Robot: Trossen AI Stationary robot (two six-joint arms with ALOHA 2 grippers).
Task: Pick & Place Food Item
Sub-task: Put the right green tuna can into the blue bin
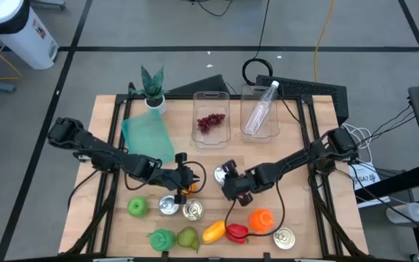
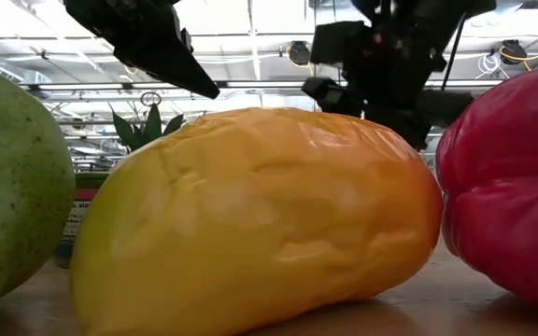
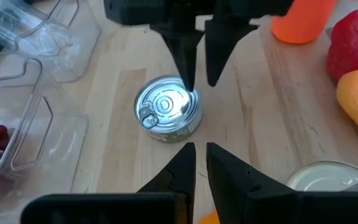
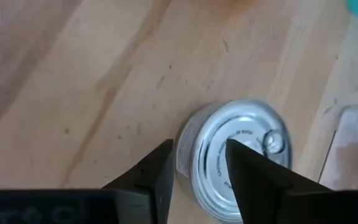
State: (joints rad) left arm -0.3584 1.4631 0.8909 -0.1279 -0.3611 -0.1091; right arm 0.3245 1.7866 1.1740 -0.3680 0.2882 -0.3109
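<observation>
The tin can (image 3: 166,115) was found upright on the bare wood of the worktop (image 1: 297,211), about its middle and well away from every corner. It was kept apart from the other tins and from the row of toy food along the front edge, so room was left around it for a grasp.

The right gripper (image 3: 199,78) was held directly over this can, pointed down. Its fingers were set only a little apart, with one tip at the lid's rim. The gap was judged narrower than the can, so a wider opening would be needed before the can could be clamped.

The left gripper (image 3: 199,148) was kept facing the same can from the opposite side. Its fingers were also parted by a narrow slit, and a small orange item was held in them. It was probably placed there to wait.

The clear bin with grapes (image 1: 211,120), near the back edge, was judged a possible place for putting the can.
</observation>
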